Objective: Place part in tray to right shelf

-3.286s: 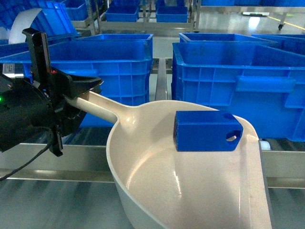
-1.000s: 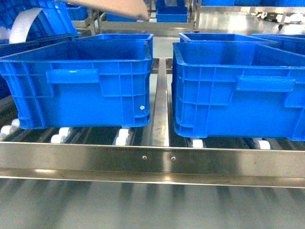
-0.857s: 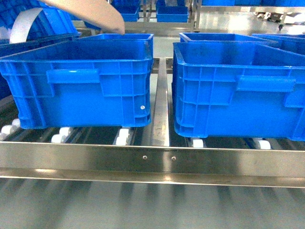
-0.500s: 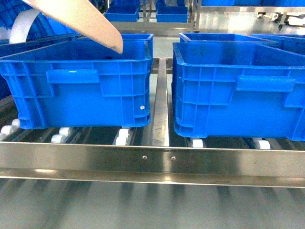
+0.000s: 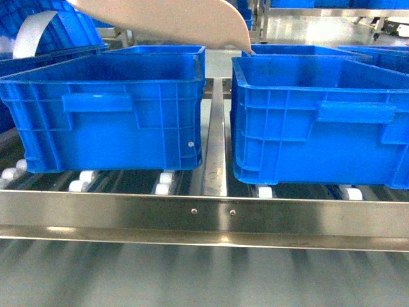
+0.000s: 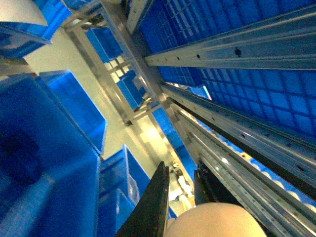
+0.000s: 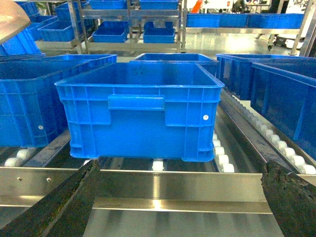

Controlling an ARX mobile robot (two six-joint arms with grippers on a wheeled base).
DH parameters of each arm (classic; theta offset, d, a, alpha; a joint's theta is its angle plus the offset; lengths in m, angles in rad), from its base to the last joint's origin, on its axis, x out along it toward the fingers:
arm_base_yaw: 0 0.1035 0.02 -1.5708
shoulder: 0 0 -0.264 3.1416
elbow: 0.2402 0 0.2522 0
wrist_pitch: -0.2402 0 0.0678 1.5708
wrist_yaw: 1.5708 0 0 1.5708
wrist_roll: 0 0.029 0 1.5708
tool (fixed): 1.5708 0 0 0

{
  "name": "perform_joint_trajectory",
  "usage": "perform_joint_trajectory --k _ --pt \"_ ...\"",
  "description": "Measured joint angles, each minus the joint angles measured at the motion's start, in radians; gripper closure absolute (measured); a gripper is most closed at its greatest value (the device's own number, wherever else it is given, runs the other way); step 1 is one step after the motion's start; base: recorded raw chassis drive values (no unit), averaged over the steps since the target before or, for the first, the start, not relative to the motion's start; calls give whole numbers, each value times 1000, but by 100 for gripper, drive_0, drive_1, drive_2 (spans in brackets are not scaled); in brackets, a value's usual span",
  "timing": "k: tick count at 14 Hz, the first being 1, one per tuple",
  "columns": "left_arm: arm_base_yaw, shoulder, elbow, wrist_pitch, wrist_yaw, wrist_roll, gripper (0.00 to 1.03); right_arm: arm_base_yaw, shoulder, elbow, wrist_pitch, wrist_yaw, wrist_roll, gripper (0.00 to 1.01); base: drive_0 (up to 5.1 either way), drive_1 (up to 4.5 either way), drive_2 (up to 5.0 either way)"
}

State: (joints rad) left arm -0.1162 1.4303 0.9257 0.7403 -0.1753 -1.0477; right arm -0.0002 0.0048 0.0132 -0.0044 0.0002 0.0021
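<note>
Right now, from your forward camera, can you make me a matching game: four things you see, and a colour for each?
Things:
1. scoop
2. left crate
3. front rail
4. rollers

Colours:
A. white
B. shiny steel
C. pale beige
D. bright blue

Pairs: 1-C, 2-D, 3-B, 4-A

No words, numbers or signs can be read here. The blue crates (image 5: 108,109) and the steel shelf rail (image 5: 204,214) show no labels at all.
</note>
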Motion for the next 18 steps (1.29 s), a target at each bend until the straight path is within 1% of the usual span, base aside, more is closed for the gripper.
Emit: perform_joint_trajectory --k 1,2,3,4,5,6,7,8,9,10,11,12,14,15,16,18 --pt "-16 -47 -58 -10 0 0 90 0 0 0 0 0 0 3 0 0 0" --pt "-48 -64 -122 -47 20 37 90 0 0 0 0 0 0 3 0 0 0" --pt "-40 -92 -122 -190 37 184 90 0 0 0 0 0 0 7 0 0 0" --pt "-21 -157 -211 -187 46 423 90 0 0 0 0 0 0 19 0 0 0" --pt "0 -218 -300 -151 51 663 90 0 0 0 0 0 0 32 0 0 0" --pt "19 -268 -381 -108 58 851 90 0 0 0 0 0 0 45 0 0 0" --pt "22 -311 -443 -69 86 908 91 0 0 0 0 0 0 58 0 0 0" --pt "22 -359 -498 -47 106 955 91 0 0 0 0 0 0 73 0 0 0" --pt "35 -402 -554 -26 117 969 91 0 0 0 0 0 0 87 0 0 0" --pt "45 -438 -593 -15 126 969 91 0 0 0 0 0 0 100 0 0 0" --pt "80 -480 -633 -12 177 974 91 0 0 0 0 0 0 99 0 0 0" --pt "110 -523 -673 -13 193 973 91 0 0 0 -1 0 0 99 0 0 0" --pt "111 -597 -731 -29 193 981 91 0 0 0 0 0 0 99 0 0 0" --pt "113 -629 -782 -80 179 1014 91 0 0 0 -1 0 0 99 0 0 0" --pt "117 -642 -821 -127 172 1025 91 0 0 0 0 0 0 99 0 0 0" --pt "116 -735 -844 -143 175 1030 91 0 0 0 0 0 0 99 0 0 0"
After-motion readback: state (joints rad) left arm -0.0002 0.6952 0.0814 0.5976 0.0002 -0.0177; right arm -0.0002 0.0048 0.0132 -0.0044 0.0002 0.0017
